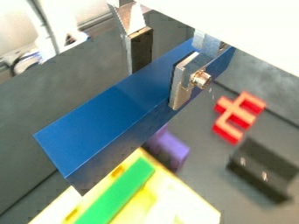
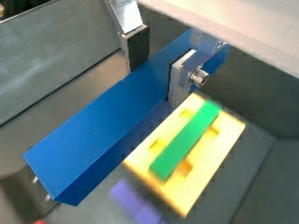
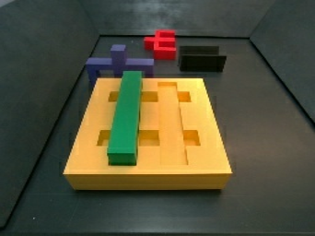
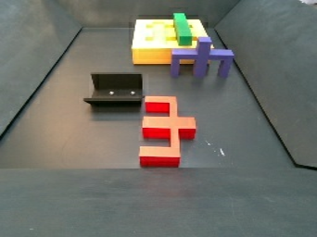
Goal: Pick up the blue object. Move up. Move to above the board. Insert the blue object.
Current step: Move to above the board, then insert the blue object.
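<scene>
Right now your blue object (image 1: 122, 118) is off the floor, clamped across its width by the gripper (image 1: 163, 66); in both wrist views you can see the silver fingers (image 2: 183, 77) pressed flat against its two long sides near one end, so the jaws are closed only as far as the bar's width allows. In both wrist views the bar (image 2: 117, 131) runs long and level out from the gripper, hanging above the board (image 2: 216, 153). The board lies below it, with part of its yellow top hidden under the bar. On the board you will find the green bar (image 3: 127, 113) lying lengthwise in one of the long grooves, while the other grooves and the rectangular cut-outs beside it show open in a side view. Neither side view shows you the gripper or the blue object. Just beyond the board's far edge in a side view sits the purple cross-shaped block (image 3: 120, 63), close to the board (image 3: 147, 138) but whether touching it you cannot tell. Further from the board than the purple block stands the fixture (image 4: 118, 90), and near that lies the red block (image 4: 161, 130), well apart from the board (image 4: 155, 42).
</scene>
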Available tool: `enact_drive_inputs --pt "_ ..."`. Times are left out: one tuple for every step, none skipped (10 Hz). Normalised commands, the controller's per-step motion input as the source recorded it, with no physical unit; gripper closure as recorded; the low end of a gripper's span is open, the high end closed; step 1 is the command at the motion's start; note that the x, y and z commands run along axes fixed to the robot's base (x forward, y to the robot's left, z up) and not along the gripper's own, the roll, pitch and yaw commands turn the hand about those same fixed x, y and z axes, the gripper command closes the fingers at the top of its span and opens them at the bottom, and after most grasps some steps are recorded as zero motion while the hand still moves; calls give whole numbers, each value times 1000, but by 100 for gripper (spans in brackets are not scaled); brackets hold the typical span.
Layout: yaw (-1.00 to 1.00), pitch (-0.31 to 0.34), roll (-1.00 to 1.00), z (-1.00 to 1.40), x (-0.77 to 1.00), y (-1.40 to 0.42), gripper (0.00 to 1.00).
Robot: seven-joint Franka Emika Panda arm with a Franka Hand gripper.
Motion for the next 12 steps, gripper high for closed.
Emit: enact_drive_inputs --pt "7 151 22 141 414 -961 100" --pt "9 159 46 62 198 -328 100" --pt "0 16 0 0 37 0 100" --pt "-31 33 -76 -157 106 0 100" --pt "-63 140 -61 -646 346 0 100" --pt "-77 130 10 -917 477 -166 100" --pt "-14 106 41 -926 554 -234 100" --pt "0 63 57 -997 483 -234 100" --pt "0 50 93 -1000 434 -191 100" --pt "71 31 196 -866 220 -151 100" --pt "214 0 227 -817 149 -163 100" --pt "157 0 250 -811 154 -126 100"
